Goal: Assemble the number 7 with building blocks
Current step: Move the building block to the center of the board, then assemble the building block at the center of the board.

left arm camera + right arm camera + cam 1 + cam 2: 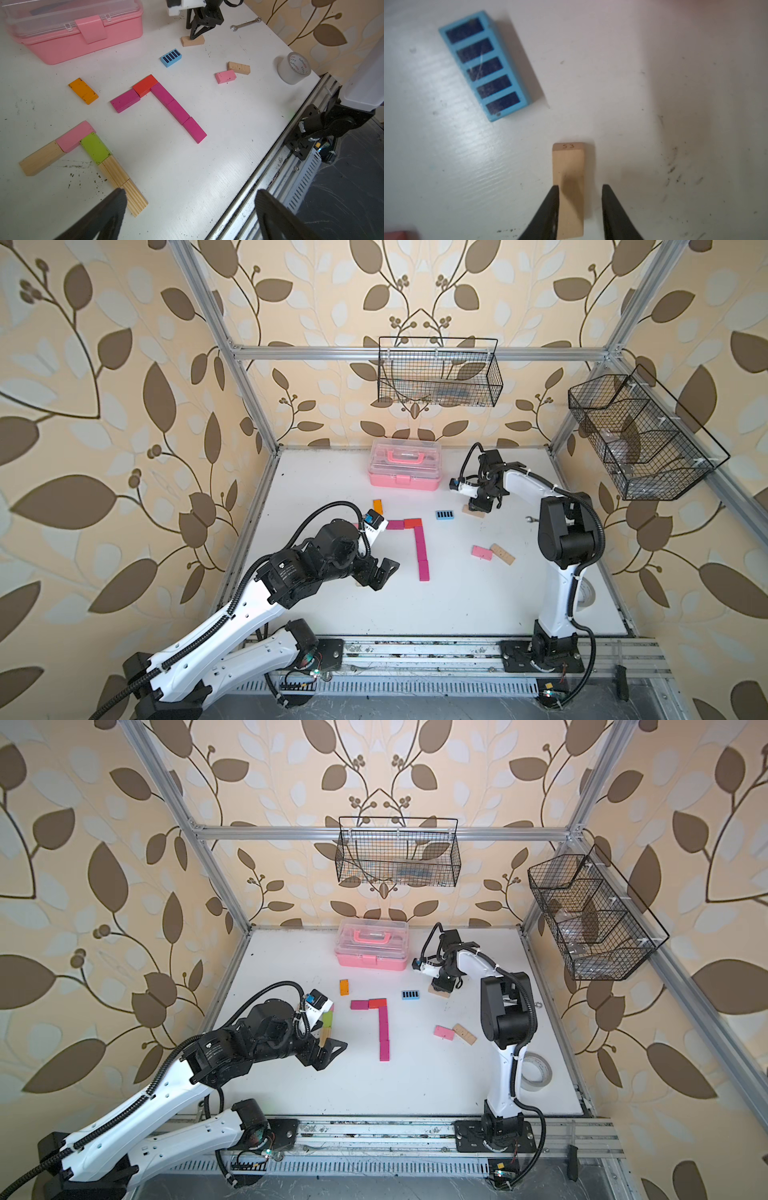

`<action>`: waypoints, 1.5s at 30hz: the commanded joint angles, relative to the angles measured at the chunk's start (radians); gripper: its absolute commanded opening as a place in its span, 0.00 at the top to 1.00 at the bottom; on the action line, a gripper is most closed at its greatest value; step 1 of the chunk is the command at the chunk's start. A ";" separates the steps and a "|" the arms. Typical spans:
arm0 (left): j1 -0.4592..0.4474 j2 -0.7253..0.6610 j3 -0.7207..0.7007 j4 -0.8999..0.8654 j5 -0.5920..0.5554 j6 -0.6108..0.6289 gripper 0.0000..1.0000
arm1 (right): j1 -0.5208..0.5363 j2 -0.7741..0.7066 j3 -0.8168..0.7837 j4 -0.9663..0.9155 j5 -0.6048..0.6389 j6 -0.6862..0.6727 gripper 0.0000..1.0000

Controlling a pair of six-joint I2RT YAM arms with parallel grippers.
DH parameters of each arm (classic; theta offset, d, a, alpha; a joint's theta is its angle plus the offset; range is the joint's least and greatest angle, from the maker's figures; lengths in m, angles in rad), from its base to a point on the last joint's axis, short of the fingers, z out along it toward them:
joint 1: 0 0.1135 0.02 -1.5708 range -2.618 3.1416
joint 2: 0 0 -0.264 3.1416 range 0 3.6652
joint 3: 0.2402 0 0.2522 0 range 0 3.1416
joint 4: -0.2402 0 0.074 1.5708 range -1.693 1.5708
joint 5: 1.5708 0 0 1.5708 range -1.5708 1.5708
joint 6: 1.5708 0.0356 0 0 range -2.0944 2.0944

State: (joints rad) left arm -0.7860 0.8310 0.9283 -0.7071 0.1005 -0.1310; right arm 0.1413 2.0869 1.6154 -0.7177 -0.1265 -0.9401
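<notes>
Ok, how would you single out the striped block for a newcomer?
Find the pink case at the back of the table. In front of its right end, between the red block and the plain wood block at the right gripper, lies the striped block. It alone is light blue with five dark bars.

- This was a lab-style robot test cell: a left arm [232, 614] and a right arm [559, 593], both white, stood bolted to a metal rail [415, 649] along a white table [457, 605].
- An aluminium frame [332, 352] enclosed it, backed by leaf-patterned wallpaper [104, 364].
- A wire basket [438, 373] hung from the frame.
- A wrench [246, 23] and a tape roll [294, 67] lay on the table.
</notes>
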 commanded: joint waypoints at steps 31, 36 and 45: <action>-0.004 -0.015 0.036 0.011 0.006 0.010 0.01 | 0.016 0.089 -0.040 0.072 -0.059 0.696 0.92; -0.004 0.004 0.032 0.035 0.011 0.003 0.01 | 0.017 0.066 -0.060 0.109 -0.078 0.714 0.92; -0.004 0.140 0.008 0.205 0.046 -0.056 0.01 | -0.038 -0.069 -0.174 0.222 -0.124 0.822 0.91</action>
State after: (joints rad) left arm -0.7860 0.9436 0.9279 -0.6117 0.1116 -0.1589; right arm 0.1352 2.0968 1.4902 -0.5453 -0.2222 -0.1745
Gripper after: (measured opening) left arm 0.988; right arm 0.087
